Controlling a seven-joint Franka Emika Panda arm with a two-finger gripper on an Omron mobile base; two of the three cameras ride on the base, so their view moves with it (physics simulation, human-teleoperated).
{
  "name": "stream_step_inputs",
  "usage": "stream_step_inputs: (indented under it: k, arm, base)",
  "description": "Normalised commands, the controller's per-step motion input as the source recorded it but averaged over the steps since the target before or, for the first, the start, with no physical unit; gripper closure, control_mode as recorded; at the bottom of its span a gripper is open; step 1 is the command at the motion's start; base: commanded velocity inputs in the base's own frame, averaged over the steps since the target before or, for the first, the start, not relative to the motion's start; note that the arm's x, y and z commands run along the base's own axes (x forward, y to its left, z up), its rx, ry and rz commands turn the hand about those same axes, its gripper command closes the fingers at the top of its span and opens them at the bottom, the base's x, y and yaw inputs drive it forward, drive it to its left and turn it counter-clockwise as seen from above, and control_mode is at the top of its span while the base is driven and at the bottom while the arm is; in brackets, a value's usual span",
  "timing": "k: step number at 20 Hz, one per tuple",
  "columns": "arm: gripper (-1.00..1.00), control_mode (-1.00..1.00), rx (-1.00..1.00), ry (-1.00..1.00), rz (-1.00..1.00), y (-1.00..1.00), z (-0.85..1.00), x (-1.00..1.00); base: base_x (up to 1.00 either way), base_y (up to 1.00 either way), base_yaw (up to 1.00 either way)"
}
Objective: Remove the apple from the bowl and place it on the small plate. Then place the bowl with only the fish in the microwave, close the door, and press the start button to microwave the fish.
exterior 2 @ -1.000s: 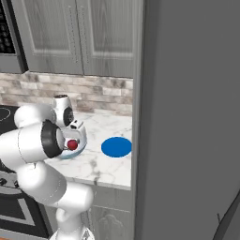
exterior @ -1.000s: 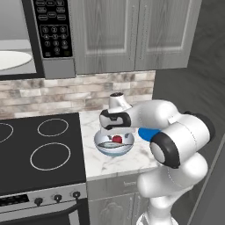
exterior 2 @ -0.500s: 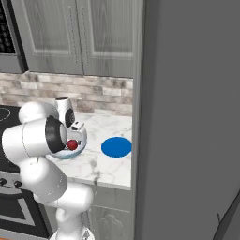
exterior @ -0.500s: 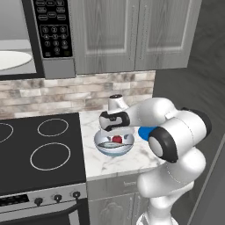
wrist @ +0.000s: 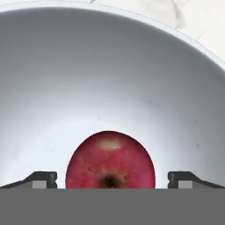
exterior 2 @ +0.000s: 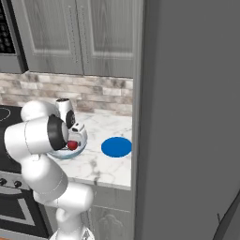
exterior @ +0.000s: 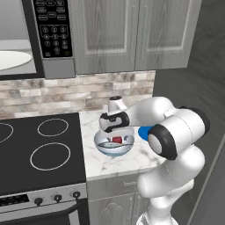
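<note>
STEP: grasp the apple [wrist: 110, 160] | HOW: lower a little further so the fingertips [wrist: 41, 179] straddle its widest part, then close gently, clear of the fish [exterior: 114, 144] | JAWS: apart, empty, apple between them at lower centre of the hand view | POSE: gripper [exterior: 115, 132] points down into the bowl [exterior: 102, 150] at frame centre, forearm reaching left over the tabletop [exterior: 127, 160] | BEYOND: small plate [exterior 2: 116, 146] sits right of the bowl.
</note>
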Motion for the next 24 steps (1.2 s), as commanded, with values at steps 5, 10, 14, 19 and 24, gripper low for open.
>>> stream_step_inputs:
  k: [5, 10, 14, 19, 24]
  arm:
    - [1.00, -1.00, 0.00, 0.00, 0.00, 0.00, -0.11, -0.08]
    - [1.00, -1.00, 0.00, -0.09, -0.01, -0.05, 0.18, -0.19]
    - [1.00, -1.00, 0.00, -0.19, -0.07, -0.15, 0.79, -0.24]
    - [1.00, -1.00, 0.00, -0.24, -0.06, -0.17, 0.98, -0.14]
    - [1.00, -1.00, 0.03, -0.15, -0.09, -0.55, 0.66, -0.16]
  base:
    - [0.00, 0.00, 0.00]
    - [0.00, 0.00, 0.00]
    - [0.00, 0.00, 0.00]
    - [0.00, 0.00, 0.00]
    - [0.00, 0.00, 0.00]
